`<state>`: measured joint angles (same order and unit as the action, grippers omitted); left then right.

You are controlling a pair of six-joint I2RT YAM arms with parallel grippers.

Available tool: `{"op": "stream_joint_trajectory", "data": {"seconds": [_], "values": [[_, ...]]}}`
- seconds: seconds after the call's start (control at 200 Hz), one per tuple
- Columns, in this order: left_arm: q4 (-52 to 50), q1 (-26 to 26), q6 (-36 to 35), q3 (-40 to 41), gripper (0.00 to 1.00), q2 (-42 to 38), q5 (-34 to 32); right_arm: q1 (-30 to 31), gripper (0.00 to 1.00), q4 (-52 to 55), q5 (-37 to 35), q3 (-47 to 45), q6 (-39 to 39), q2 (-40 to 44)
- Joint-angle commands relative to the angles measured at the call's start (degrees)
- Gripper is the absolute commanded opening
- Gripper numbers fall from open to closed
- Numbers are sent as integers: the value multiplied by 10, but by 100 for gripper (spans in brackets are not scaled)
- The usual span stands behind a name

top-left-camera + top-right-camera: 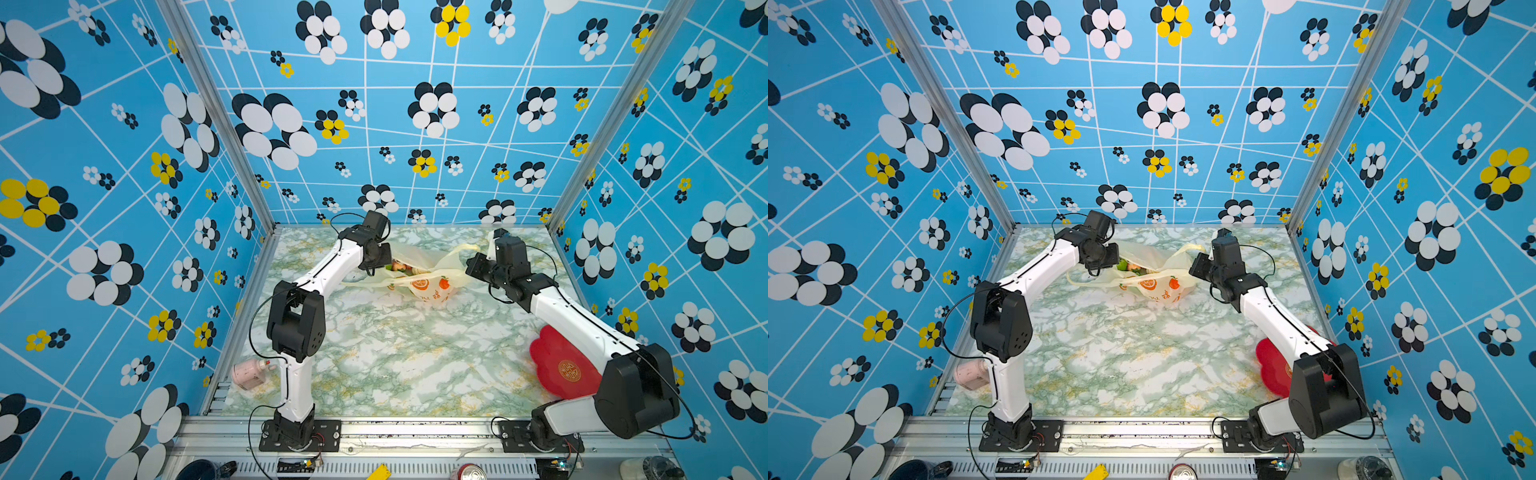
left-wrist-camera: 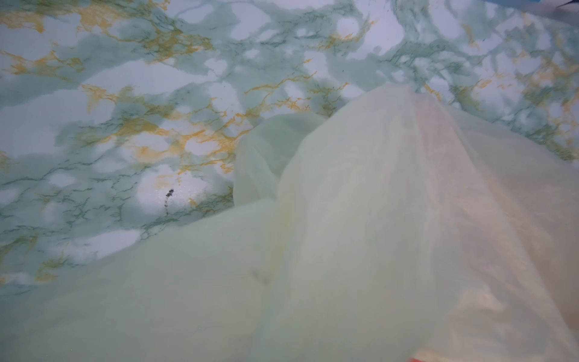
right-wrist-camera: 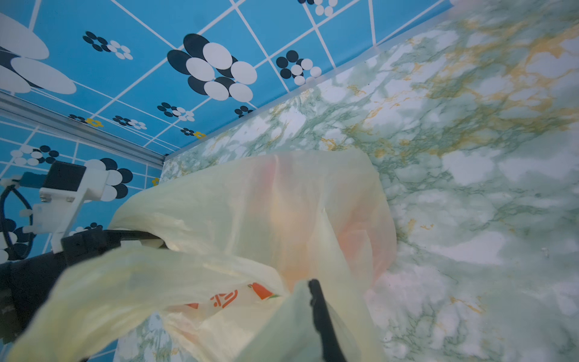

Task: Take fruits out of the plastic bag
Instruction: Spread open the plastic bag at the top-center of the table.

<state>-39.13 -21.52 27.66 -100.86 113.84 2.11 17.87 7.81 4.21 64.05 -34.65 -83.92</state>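
Plastic bag: was set at the far middle of the bench, close to the back wall, its mouth spread between both arms. Fruits: were seen inside the mouth, and none was found outside. Left fingers: were closed, seemingly on the rim film. Right fingers: were pinched shut on a handle loop. Step judged: opening the bag. One hold would next have to be released for reaching in. Open room was left toward the near edge, apart from the red plate.

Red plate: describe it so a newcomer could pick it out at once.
Start at the marble tabletop and go to its near corner on the robot's right. There the red plate lies flat, partly hidden under the right arm. It alone is solid red, with a scalloped flower outline and a gold emblem, unlike the pale plastic bag farther back.
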Motion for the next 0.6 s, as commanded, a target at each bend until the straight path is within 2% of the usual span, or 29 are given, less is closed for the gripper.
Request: {"op": "stream_joint_trajectory", "data": {"seconds": [0.0,0.095,0.185,0.455,0.595], "values": [[59,38,12,4,0,-40,58,-27,0,26,23,66,9,-38],[88,65,23,16,0,-57,86,-40,0,40,31,112,6,-58],[131,84,42,69,0,-75,108,-41,0,36,33,118,4,-54],[216,132,66,277,0,-179,122,-60,0,-30,38,-26,-37,-35],[218,126,58,301,0,-183,137,-56,0,-61,73,-57,-56,-46]]}}
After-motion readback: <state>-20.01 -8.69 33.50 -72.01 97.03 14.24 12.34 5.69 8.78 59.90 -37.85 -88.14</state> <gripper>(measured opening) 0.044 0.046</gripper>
